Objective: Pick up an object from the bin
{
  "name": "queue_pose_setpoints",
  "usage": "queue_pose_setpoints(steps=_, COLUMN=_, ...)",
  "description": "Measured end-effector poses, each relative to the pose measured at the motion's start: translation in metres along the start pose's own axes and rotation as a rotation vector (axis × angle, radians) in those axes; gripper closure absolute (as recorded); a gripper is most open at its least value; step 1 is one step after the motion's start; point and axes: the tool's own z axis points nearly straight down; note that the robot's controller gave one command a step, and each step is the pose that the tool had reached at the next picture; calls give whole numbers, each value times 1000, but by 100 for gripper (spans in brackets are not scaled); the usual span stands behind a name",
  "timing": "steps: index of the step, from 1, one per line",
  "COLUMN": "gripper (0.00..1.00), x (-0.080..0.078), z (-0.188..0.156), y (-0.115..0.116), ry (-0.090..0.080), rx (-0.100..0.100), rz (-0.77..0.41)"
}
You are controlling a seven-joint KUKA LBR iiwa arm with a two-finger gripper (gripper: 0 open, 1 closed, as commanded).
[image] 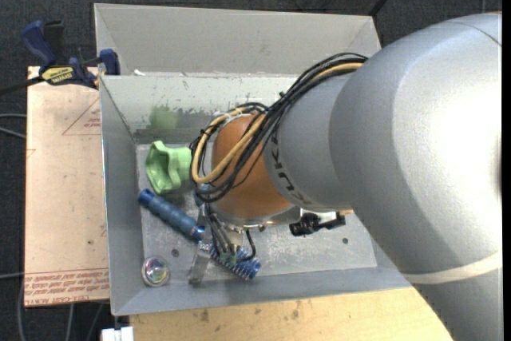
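My gripper reaches down below the orange cover into the bin's front left part. Its tip stands on the bin floor across the middle of a blue brush, which lies slanted with its handle to the upper left and its bristly end to the lower right. A crumpled green thing lies further back on the left. The view does not show anything held.
A small clear ball rests in the bin's front left corner. A small black part lies right of the gripper under the arm. The arm and its cover hide the bin's middle and right.
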Motion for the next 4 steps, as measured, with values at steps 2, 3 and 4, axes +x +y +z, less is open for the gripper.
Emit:
queue_pose_setpoints(steps=2, gripper=100, x=-1, z=0, y=0, ry=-1, rx=-1, rz=2)
queue_pose_setpoints(steps=3, gripper=100, x=-1, z=-8, y=-1, ry=-2, rx=-1, rz=3)
queue_pose_setpoints(steps=4, gripper=100, x=-1, z=-49, y=0, ry=-5, rx=-3, rz=3)
